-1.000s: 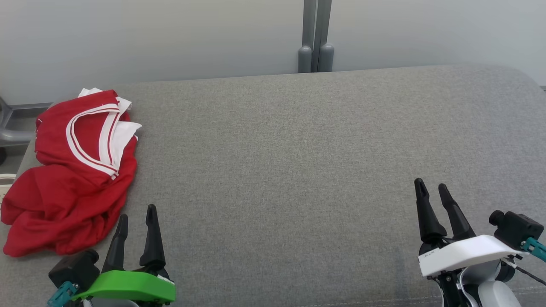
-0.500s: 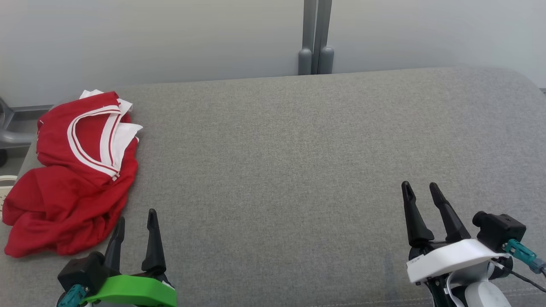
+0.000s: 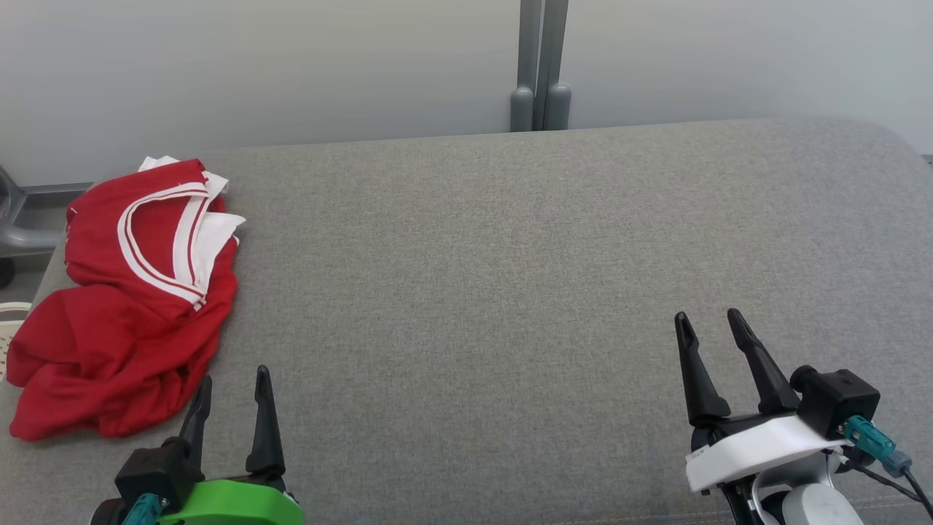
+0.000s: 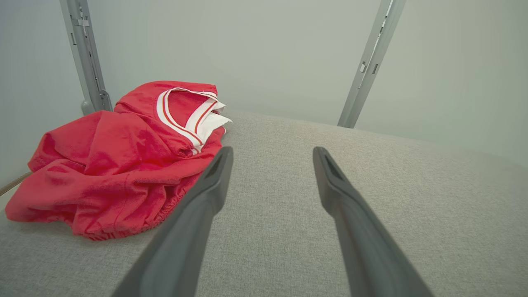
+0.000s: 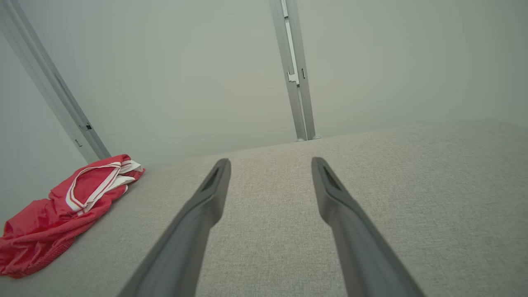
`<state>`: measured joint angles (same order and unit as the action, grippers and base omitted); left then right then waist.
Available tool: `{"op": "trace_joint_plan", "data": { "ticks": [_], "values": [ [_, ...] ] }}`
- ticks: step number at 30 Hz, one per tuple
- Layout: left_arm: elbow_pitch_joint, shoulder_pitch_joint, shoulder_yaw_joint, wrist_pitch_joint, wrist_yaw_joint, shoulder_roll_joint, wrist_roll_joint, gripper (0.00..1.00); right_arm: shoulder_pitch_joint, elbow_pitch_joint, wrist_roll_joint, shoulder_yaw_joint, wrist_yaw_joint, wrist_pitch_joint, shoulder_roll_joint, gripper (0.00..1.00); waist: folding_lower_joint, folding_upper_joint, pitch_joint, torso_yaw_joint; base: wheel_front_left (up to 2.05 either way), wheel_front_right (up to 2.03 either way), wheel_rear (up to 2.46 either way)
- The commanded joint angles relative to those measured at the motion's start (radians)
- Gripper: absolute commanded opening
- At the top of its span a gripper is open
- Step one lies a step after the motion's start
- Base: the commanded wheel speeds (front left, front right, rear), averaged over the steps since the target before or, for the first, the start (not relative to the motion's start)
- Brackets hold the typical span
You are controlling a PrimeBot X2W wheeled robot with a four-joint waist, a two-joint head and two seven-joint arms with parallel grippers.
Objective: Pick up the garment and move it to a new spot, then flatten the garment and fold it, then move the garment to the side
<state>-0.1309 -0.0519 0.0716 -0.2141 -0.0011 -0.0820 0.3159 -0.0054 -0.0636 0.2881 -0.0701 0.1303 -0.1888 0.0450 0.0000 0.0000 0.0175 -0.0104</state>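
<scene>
Head view: left pincer (image 3: 233, 375) wide open, holding nothing. The red garment (image 3: 124, 321) lay crumpled just ahead and to its left, at the edge of the grey fabric-covered table (image 3: 474, 292). Right pincer (image 3: 707, 317) likewise spread and empty, garment well off to its left. A small label (image 3: 698, 454) on its white housing was too small to read.

Left wrist view: garment (image 4: 115, 165) close by the left finger, white-trimmed collar (image 4: 185, 119) on the far side. No writing seen on the cloth.

Right wrist view: garment (image 5: 53, 218) far left.

Judgement: pickup not begun. Best to swing the left pincer leftward, bite a thick fold mid-heap, and lift clear before carrying.
</scene>
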Motion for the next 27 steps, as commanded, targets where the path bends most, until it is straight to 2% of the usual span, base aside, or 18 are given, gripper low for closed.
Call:
{"op": "trace_joint_plan", "data": {
  "ticks": [1,27],
  "values": [
    [0.005,-0.01,0.0,-0.008,-0.003,-0.007,-0.019,1.0,0.004,0.008,-0.021,0.0,0.001,-0.01,0.006,1.0,0.0,0.0,0.0,0.0,0.0,0.0,0.0],
    [-0.008,-0.031,0.0,-0.045,-0.007,0.014,-0.162,1.0,-0.006,-0.056,-0.175,-0.001,0.001,-0.069,0.007,1.0,0.0,0.0,0.0,-0.002,0.0,0.0,0.0]
  ]
}}
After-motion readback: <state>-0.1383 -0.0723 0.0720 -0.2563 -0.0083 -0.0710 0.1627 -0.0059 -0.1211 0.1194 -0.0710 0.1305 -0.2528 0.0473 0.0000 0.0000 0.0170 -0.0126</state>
